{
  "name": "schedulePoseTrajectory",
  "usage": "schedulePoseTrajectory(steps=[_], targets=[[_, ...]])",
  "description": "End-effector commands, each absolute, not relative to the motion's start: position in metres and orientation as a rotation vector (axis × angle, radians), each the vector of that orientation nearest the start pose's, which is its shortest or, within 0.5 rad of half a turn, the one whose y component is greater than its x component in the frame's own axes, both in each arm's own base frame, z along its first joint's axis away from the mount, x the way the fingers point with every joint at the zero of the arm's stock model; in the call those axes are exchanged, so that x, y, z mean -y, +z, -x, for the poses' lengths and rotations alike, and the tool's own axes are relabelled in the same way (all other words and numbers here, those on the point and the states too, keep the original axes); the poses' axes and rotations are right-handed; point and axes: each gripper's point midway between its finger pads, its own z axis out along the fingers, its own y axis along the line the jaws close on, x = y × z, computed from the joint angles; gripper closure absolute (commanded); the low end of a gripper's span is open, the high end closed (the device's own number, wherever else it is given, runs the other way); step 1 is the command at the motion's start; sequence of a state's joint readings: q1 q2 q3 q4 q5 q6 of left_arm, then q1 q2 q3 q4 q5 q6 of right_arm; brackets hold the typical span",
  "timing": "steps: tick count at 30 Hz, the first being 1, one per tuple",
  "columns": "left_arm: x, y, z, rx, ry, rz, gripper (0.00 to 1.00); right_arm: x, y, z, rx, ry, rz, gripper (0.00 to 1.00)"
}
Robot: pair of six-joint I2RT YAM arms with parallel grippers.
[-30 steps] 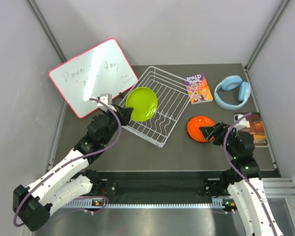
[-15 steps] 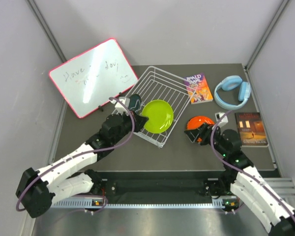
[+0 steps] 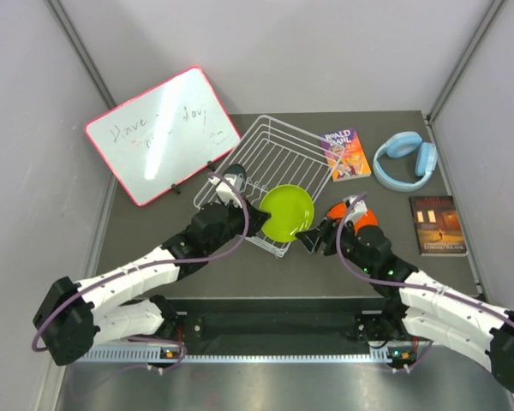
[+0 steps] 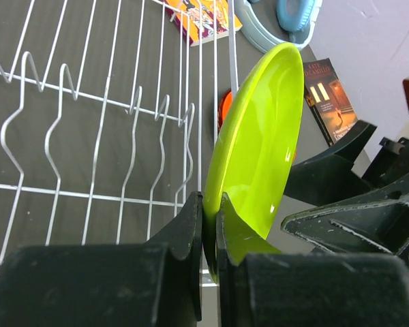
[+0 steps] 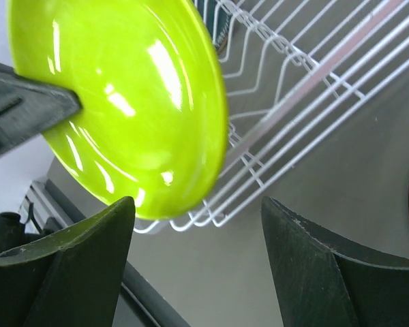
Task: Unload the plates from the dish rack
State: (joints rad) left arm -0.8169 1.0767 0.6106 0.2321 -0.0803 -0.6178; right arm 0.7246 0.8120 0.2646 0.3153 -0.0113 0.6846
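Observation:
My left gripper [image 3: 261, 218] is shut on the rim of the lime green plate [image 3: 288, 211] and holds it on edge above the front right corner of the white wire dish rack [image 3: 278, 154]. The left wrist view shows the jaws [image 4: 210, 204] pinching the plate [image 4: 259, 143]. My right gripper [image 3: 313, 235] is open just right of the plate, its fingers either side of the plate's lower edge [image 5: 116, 102] without touching. The orange plate [image 3: 364, 216] lies on the table behind my right arm, partly hidden. A dark teal plate [image 5: 221, 37] stands in the rack. The dark red plate is out of view.
A pink-framed whiteboard [image 3: 158, 133] leans at the back left. A paperback [image 3: 347, 154] lies beside the rack. Blue headphones [image 3: 404, 158] and a dark book [image 3: 437, 224] lie at the right.
My left arm has carried the green plate from the rack's left side rightward to its front right corner. My right arm has left the orange plate and swung left, open, up to the green plate.

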Motion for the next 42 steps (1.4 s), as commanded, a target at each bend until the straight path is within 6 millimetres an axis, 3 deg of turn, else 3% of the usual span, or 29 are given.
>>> schedulePoseTrajectory(steps=[1,8,16,18,19,22,25,26,27,28,29,30,31,32,33,35,36,39,42], targets=[[0.289,0.222,-0.254,-1.812,-0.977,-0.125,1.00,-0.232,0.190,-0.230,-1.759,1.006,0.004,0.26],[0.305,0.228,-0.238,-1.809,-1.073,-0.194,1.00,-0.216,0.207,-0.219,-1.683,0.996,0.008,0.29],[0.333,0.237,-0.220,-1.768,-1.261,-0.274,1.00,-0.225,0.206,-0.217,-1.704,1.022,0.052,0.30],[0.334,0.238,-0.219,-1.766,-1.268,-0.283,1.00,-0.227,0.203,-0.219,-1.717,1.018,0.057,0.52],[0.333,0.237,-0.219,-1.771,-1.265,-0.280,1.00,-0.228,0.204,-0.218,-1.710,1.026,0.062,0.69],[0.329,0.236,-0.220,-1.766,-1.242,-0.269,1.00,-0.223,0.209,-0.217,-1.685,1.018,0.054,1.00],[0.322,0.235,-0.227,-1.765,-1.172,-0.261,1.00,-0.208,0.216,-0.216,-1.656,0.980,0.003,1.00],[0.318,0.227,-0.228,-1.797,-1.133,-0.261,0.91,-0.200,0.206,-0.216,-1.694,0.941,-0.021,1.00],[0.316,0.230,-0.230,-1.794,-1.110,-0.260,0.74,-0.187,0.206,-0.221,-1.685,0.885,-0.085,1.00],[0.312,0.230,-0.234,-1.788,-1.070,-0.267,0.46,-0.174,0.217,-0.218,-1.641,0.876,-0.130,1.00],[0.304,0.224,-0.239,-1.814,-1.005,-0.250,0.38,-0.162,0.203,-0.217,-1.693,0.812,-0.167,1.00],[0.300,0.231,-0.241,-1.797,-0.975,-0.249,0.31,-0.142,0.198,-0.221,-1.691,0.725,-0.249,1.00],[0.294,0.231,-0.245,-1.797,-0.921,-0.258,0.20,-0.128,0.207,-0.217,-1.655,0.712,-0.304,1.00],[0.284,0.232,-0.253,-1.791,-0.849,-0.221,0.17,-0.116,0.207,-0.216,-1.647,0.680,-0.353,1.00],[0.276,0.234,-0.255,-1.793,-0.800,-0.215,0.15,-0.095,0.193,-0.215,-1.676,0.577,-0.422,1.00],[0.255,0.240,-0.268,-1.755,-0.665,-0.169,0.06,-0.077,0.203,-0.209,-1.626,0.559,-0.491,1.00],[0.247,0.246,-0.271,-1.729,-0.625,-0.157,0.01,-0.060,0.192,-0.206,-1.652,0.467,-0.530,1.00],[0.222,0.256,-0.281,-1.683,-0.490,-0.099,0.01,-0.038,0.192,-0.202,-1.654,0.370,-0.622,1.00],[0.207,0.263,-0.289,-1.644,-0.395,-0.062,0.01,-0.031,0.184,-0.203,-1.693,0.283,-0.669,1.00]])
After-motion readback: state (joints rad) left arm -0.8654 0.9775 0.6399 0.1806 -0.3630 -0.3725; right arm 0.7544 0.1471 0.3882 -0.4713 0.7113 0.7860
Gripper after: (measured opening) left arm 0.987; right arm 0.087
